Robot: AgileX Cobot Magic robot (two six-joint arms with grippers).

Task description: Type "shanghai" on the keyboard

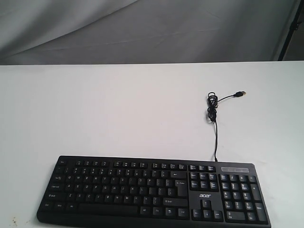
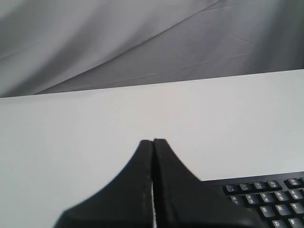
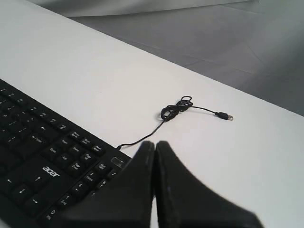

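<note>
Typing apparently not yet begun: no key is touched.
The keyboard lies at 6 o'clock on the white table; the left gripper and right gripper hover above it, jaws pressed together, so all eight letters likely remain.

Left pincer, right pincer: matte black, tapered.

White surface, a few dark specks on it. Creased grey cloth hangs beyond the fingers, past the surface's far edge.
</note>
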